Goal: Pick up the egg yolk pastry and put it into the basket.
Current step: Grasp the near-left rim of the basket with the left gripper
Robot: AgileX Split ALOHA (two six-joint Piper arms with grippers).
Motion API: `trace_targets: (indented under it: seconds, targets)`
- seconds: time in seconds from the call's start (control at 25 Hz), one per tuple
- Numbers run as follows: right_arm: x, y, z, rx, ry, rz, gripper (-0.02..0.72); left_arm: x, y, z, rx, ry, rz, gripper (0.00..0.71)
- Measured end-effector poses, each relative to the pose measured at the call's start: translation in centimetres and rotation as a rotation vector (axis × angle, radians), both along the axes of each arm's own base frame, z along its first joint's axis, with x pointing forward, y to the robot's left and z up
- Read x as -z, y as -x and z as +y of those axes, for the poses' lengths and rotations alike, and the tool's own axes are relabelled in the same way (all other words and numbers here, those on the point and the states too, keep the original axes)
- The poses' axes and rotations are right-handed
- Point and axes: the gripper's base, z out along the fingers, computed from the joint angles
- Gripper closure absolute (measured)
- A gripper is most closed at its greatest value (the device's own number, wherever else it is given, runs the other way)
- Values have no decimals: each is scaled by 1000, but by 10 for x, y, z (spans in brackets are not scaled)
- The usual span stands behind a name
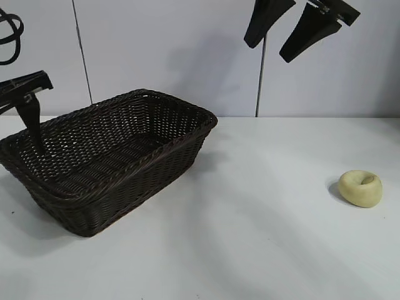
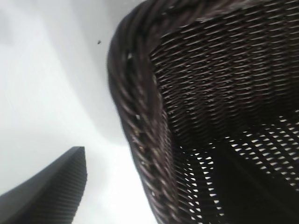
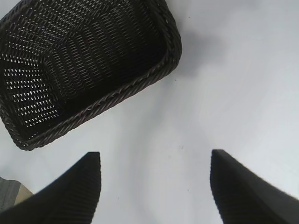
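**Exterior view: pastry alone on the table, right gripper high above it**

Exterior view shows us only parts of both arms. The right gripper (image 1: 289,26) hangs at the top edge near 1 o'clock, its body cut off by the frame, so we see just two dark fingers spread well apart, with nothing between them. The left gripper (image 1: 34,122) enters from the left edge near 9 o'clock; one slim finger dips over the near-left rim of the basket (image 1: 181,140), and the rest of it is out of frame. From that view we cannot tell how its fingers stand.

The left wrist view is filled by the basket's braided corner (image 2: 135,116) from very close. A single ribbed finger (image 2: 56,186) shows outside the rim over the white table (image 2: 51,84); the other is hidden, so we still cannot judge that gripper's opening.

In the right wrist view we see two finger pads (image 3: 70,191) set wide apart, bare table between them and the basket (image 3: 174,42) beyond. The pastry does not appear there.

The egg yolk pastry (image 1: 360,187) sits on the table (image 1: 250,237) at about 4 o'clock in the exterior view, well apart from the basket at 9 o'clock. It lies far below the right gripper and slightly to its right, touching neither gripper.
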Motion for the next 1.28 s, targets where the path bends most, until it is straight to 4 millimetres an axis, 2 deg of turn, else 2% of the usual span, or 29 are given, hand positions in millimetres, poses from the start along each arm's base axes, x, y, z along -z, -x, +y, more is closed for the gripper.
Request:
trace_targets:
  seconds: [0.48,0.56,0.76,0.88,0.92,1.12,1.28]
  targets:
    - [0,0,0,0,0,0,218,34,-15,-6,17,54,-10,177]
    - [0,0,0,0,0,1,218,34,-16,-6,15,54,-20,229]
    - [0,0,0,0,0,1,218,34,-17,-6,14,54,-26,487]
    - [0,0,0,0,0,1,218,34,-19,-5,-7,61,-46,590]
    - [0,0,0,0,0,1,218,34,-20,-5,-11,63,-52,611]
    - [0,0,0,0,0,1,218,33,-18,-6,8,74,-40,611]
    - [0,0,0,0,0,1,218,22,-23,-10,93,102,-41,611]
